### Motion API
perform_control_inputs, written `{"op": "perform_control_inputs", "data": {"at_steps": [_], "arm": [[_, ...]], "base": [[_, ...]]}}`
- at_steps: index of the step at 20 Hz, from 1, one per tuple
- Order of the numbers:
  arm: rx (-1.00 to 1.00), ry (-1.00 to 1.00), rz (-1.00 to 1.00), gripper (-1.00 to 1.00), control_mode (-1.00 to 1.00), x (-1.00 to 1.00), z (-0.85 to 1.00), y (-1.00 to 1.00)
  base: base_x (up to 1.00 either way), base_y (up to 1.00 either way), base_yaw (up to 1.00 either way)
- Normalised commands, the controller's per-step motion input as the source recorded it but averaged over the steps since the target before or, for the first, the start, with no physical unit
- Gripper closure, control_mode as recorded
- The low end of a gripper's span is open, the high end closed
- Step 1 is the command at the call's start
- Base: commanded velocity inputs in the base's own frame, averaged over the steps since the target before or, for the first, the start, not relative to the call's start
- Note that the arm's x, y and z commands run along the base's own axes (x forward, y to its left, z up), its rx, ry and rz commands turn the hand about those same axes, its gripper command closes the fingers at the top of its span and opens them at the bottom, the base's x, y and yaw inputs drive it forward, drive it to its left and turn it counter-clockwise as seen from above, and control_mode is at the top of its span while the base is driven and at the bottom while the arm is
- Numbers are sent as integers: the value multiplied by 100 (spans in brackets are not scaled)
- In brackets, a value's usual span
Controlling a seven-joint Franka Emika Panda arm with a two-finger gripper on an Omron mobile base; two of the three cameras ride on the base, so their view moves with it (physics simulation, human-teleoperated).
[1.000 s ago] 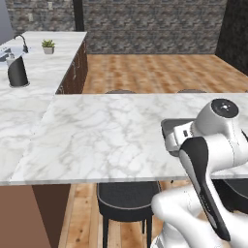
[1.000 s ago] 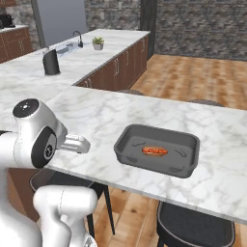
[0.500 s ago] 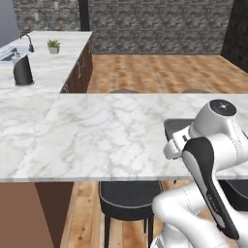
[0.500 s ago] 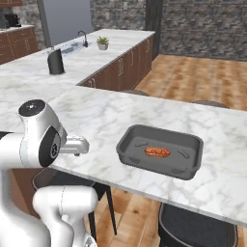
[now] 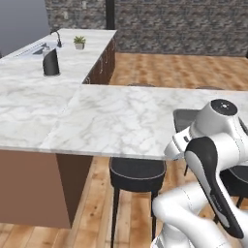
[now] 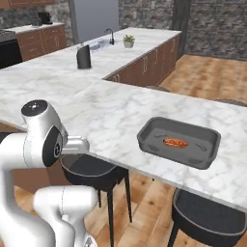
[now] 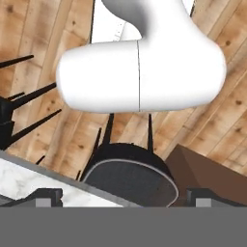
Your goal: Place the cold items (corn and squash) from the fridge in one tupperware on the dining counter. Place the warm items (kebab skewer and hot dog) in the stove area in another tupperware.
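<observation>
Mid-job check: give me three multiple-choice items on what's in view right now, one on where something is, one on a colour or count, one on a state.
1. Where is the hot dog?
A. Inside the dark tray on the dining counter
B. On a stool
C. Beside the kettle

2. What colour are the stool seats?
A. White
B. Red
C. Black

3. How does the gripper stand?
A. Shut on the hot dog
B. Open and empty
C. Shut on a stool leg

Answers: 1 A, the sausage lies on the tray's floor. 2 C, the round seats under the counter are black. 3 B, its tips stand far apart with nothing between.
</observation>
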Motion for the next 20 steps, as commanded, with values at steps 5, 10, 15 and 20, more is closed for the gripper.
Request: {"op": "perform_control_inputs", "data": {"at_steps": [5,10,15,20], "arm": [[0,0,0,-100,100,0,0,0],[0,0,0,-100,100,0,0,0],[0,0,0,-100,100,0,0,0],[0,0,0,-100,100,0,0,0]], "base": [[-53,26,7],[-33,97,-1],[-4,100,-11],[0,100,-14]]}}
